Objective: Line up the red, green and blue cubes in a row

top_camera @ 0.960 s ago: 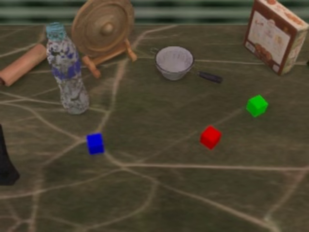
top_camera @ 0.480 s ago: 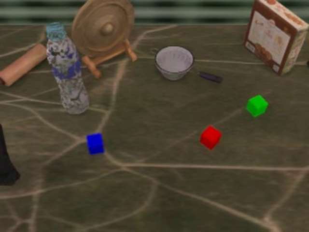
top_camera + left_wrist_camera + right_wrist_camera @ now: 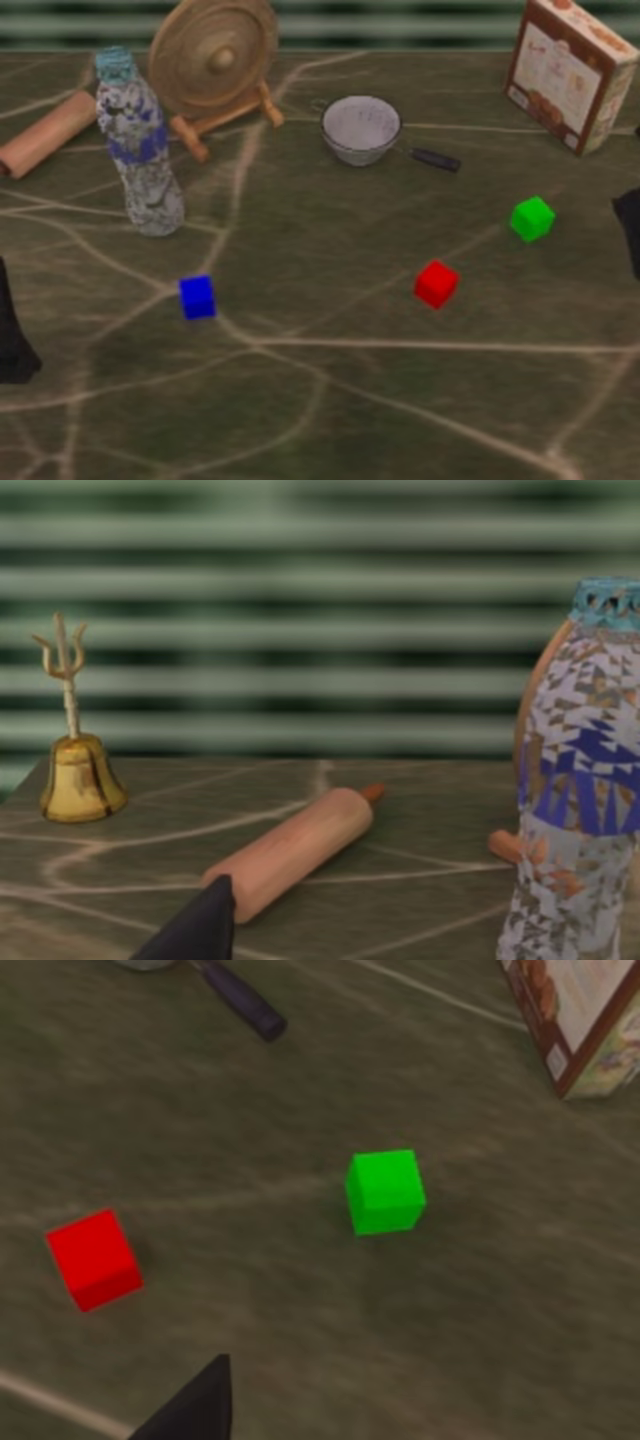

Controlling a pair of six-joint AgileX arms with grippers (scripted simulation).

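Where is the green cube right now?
In the top view the green cube sits on the table's right side, apart from the red cube nearer the middle, with the cereal box behind it.

Table (image 3: 330, 400): dark olive, pale crack-like veins. Cubes: red cube (image 3: 436, 283) bright; green cube (image 3: 532, 218) vivid; blue cube (image 3: 197, 297) deep. Bottle (image 3: 140, 150): clear, teal cap, blue-and-white triangle pattern. Rolling pin (image 3: 45, 133): light tan-pink. Bell (image 3: 80, 775): gold. Box (image 3: 570, 70): cream face, brown edges. Strainer (image 3: 361, 128): grey, dark handle.
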